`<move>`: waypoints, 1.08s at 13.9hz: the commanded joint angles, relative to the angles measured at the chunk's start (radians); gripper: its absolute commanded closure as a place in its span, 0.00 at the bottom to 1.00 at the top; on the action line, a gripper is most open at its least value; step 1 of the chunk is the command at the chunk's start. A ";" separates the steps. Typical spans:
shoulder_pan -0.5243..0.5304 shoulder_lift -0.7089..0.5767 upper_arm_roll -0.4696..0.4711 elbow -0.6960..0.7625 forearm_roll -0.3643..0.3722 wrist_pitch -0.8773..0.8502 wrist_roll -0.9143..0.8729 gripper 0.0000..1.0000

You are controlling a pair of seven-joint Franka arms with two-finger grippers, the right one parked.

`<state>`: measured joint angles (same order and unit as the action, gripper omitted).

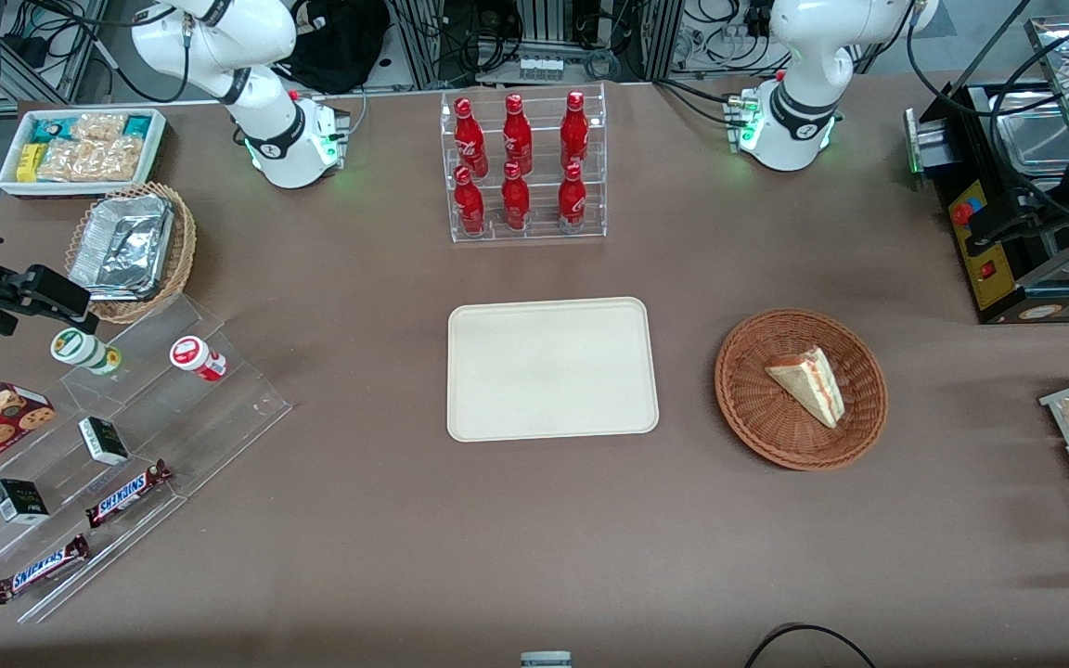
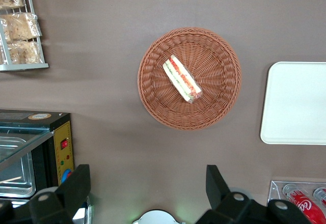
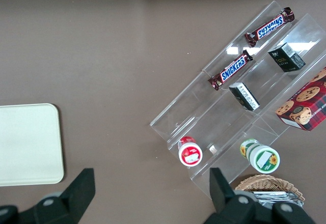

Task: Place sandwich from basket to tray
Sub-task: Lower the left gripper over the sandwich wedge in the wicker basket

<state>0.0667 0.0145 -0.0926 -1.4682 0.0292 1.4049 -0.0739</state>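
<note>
One small triangular wedge sandwich of pale white bread, red-orange and green filling along its cut side, lies in one round, shallow, reddish-brown woven wicker basket. Basket sits on the brown surface beside one flat cream-beige rectangular tray with rounded corners; the two are apart, tray bare. From the tray, basket at 3 o'clock in the front view.

At 12 o'clock from the tray: one clear acrylic rack holding six red cola bottles, three per tier.

Hand: high over the surface, camera looking straight down on the basket, fingers spread wide, holding nothing, well apart from the sandwich.
</note>
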 commanded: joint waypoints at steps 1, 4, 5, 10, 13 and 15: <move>0.015 -0.010 -0.016 -0.012 0.012 -0.018 -0.017 0.00; 0.012 0.022 -0.016 -0.027 0.015 -0.011 -0.018 0.00; 0.010 0.027 -0.016 -0.065 0.014 0.000 -0.036 0.00; -0.041 -0.014 -0.032 -0.416 0.026 0.369 -0.243 0.00; -0.053 -0.031 -0.035 -0.613 0.026 0.622 -0.372 0.00; -0.053 -0.028 -0.036 -0.734 0.021 0.808 -0.458 0.00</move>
<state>0.0166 0.0364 -0.1292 -2.0645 0.0383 2.0735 -0.4439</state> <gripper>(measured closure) 0.000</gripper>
